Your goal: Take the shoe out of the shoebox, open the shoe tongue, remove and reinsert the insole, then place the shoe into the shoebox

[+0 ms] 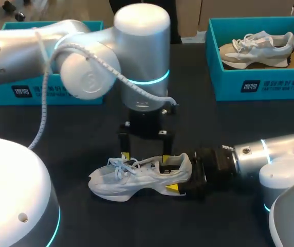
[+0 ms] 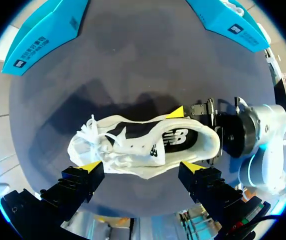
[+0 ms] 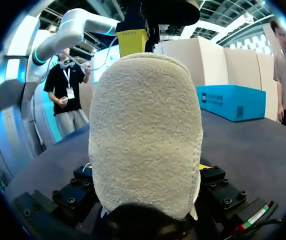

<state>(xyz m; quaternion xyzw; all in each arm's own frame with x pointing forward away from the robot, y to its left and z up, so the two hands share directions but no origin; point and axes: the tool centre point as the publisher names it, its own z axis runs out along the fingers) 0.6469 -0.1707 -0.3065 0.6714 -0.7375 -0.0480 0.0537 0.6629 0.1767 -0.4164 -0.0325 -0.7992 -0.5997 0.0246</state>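
Near the middle of the dark table [image 1: 229,123] the white shoe [image 1: 136,179] lies on its sole, toe to the left and heel to the right, well apart from both teal boxes. So the first step, taking it out, is done. The right gripper [image 1: 180,175] comes in from the right and has its jaws pinching the heel from the near and far sides, which steadies the shoe. The left gripper [image 1: 144,158] hangs straight above the shoe with its jaws spread wide. One yellow tip stands by the laces and the other by the collar, and neither clamps anything. Seen from the left wrist, the dark insole [image 2: 175,140] sits inside the opening and the laces [image 2: 90,137] are threaded. Opening the tongue looks like the step in hand, though I cannot tell whether the insole has been out already. Returning the shoe is left. The left shoebox [image 1: 49,92] at far left is mostly hidden by the arm, while the right shoebox [image 1: 260,85] holds a second shoe [image 1: 255,49].
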